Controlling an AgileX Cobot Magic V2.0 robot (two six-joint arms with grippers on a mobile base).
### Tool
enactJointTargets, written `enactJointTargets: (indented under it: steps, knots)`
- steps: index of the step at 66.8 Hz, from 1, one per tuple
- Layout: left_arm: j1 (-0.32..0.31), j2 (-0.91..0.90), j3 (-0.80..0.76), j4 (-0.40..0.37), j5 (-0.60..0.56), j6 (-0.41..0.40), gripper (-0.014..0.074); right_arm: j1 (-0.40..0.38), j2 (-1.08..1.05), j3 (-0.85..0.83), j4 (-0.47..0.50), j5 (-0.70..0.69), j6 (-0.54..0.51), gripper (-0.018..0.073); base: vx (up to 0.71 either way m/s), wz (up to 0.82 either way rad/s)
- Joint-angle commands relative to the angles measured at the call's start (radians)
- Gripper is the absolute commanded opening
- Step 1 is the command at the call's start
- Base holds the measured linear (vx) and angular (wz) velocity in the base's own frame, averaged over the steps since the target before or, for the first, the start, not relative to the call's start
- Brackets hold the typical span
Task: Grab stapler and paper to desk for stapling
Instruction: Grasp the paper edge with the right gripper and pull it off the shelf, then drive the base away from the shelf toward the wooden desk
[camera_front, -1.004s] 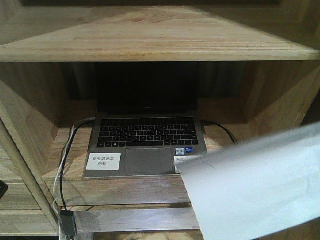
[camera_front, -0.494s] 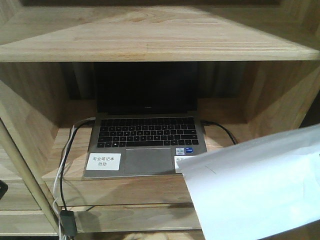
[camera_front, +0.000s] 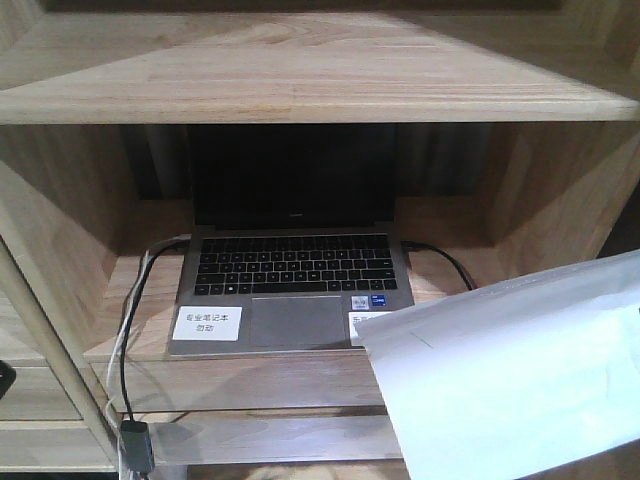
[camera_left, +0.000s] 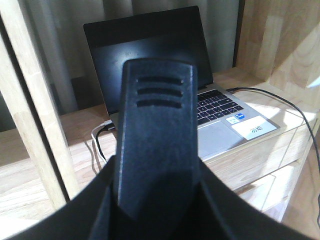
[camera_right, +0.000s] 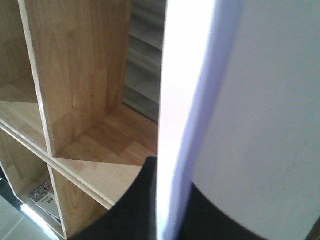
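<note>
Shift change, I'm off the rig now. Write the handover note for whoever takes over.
Left gripper: shut on a black ridged body, apparently the stapler.
Right gripper: shut on the paper, held up in front of the shelf unit with the laptop.
Done: both things grabbed.
Left: carry both to the desk, which no view shows, and set them down for stapling.

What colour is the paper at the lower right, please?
The paper is plain white, best seen in the front-facing view.
</note>
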Motion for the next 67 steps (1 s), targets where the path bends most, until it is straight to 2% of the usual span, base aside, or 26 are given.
enactJointTargets:
  steps: [1,37,67]
  knots:
    - [-0.002,0.012,-0.031,-0.012,-0.12,-0.003,-0.0007,0.001,0.004,-0.029,0.01,-0.059,-0.003,-0.0006,0.0,0.0]
    - [-0.002,0.012,-0.031,-0.012,-0.12,-0.003,-0.0007,0.001,0.004,-0.029,0.01,-0.059,-0.003,-0.0005,-0.01,0.01]
    - [-0.002,0.012,-0.031,-0.012,-0.12,-0.003,-0.0007,0.001,0.004,-0.029,0.01,-0.059,-0.003,-0.0005,-0.15,0.06]
